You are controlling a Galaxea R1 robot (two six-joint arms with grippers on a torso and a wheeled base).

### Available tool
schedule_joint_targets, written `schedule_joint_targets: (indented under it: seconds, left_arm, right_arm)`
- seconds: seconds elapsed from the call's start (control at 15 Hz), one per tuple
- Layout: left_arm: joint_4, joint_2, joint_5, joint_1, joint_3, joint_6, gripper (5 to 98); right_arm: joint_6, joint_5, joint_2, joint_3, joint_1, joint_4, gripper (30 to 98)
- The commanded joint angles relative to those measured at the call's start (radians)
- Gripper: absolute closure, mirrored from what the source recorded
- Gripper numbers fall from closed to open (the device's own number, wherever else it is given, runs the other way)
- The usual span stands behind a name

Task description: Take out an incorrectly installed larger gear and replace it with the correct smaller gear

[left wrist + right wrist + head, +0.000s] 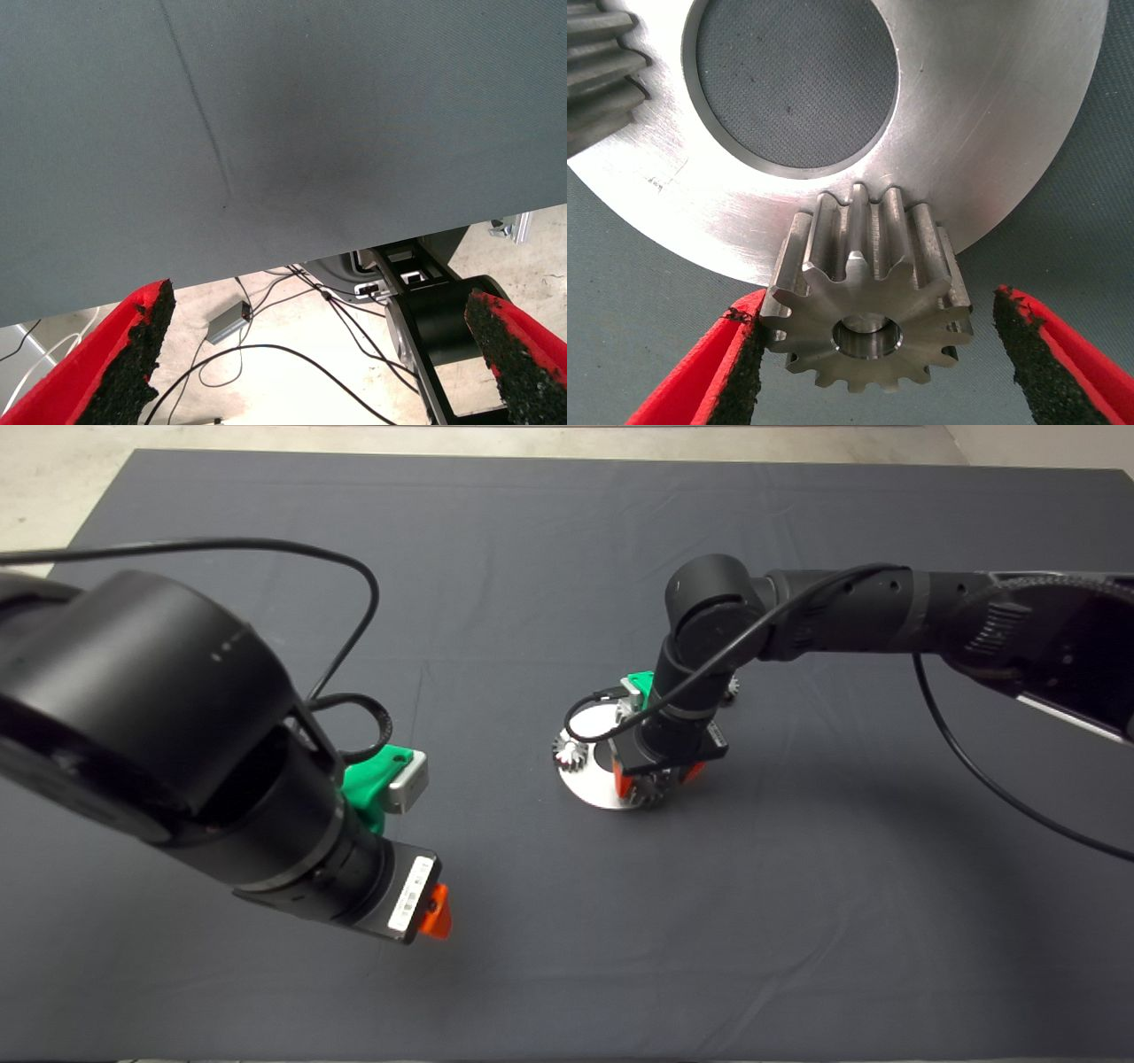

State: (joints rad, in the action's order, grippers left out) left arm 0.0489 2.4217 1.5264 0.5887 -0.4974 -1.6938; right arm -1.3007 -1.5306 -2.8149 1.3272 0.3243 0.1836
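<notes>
My right gripper [654, 779] reaches down onto a round silver plate [589, 793] at mid-mat. In the right wrist view the gripper [879, 303] is open around the larger gear [868, 292], a grey gear with pointed teeth standing at the plate's rim [992, 133]. One pad [740, 372] touches the gear; the other pad [1028, 354] stands apart from it. A smaller gear [570, 751] sits on the plate's far side from it and also shows in the right wrist view [598, 80]. Another gear [732, 688] lies on the mat, half hidden behind the right arm.
My left gripper [434, 912] hovers open and empty over the front left of the mat. Its wrist view shows its gripper [319, 354] above bare mat [283, 133], and cables on the floor beyond. The plate has a large round centre hole [788, 80].
</notes>
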Motion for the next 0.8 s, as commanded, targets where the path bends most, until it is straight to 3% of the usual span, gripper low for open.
schedule_joint_targets:
  seconds: [0.0,0.53,0.73]
  left_arm:
    - [0.002,0.003,0.067,0.022,0.002,-0.006,19.7]
    - [0.005,-0.004,0.069,0.022,0.004,-0.006,19.8]
    - [0.005,-0.008,0.069,0.022,0.008,-0.006,19.7]
  right_arm:
    - [0.006,-0.092,-0.004,-0.004,0.02,0.031,62.2]
    - [0.006,-0.095,-0.012,-0.001,0.021,0.033,76.0]
    - [0.006,-0.095,-0.019,0.001,0.021,0.033,77.3]
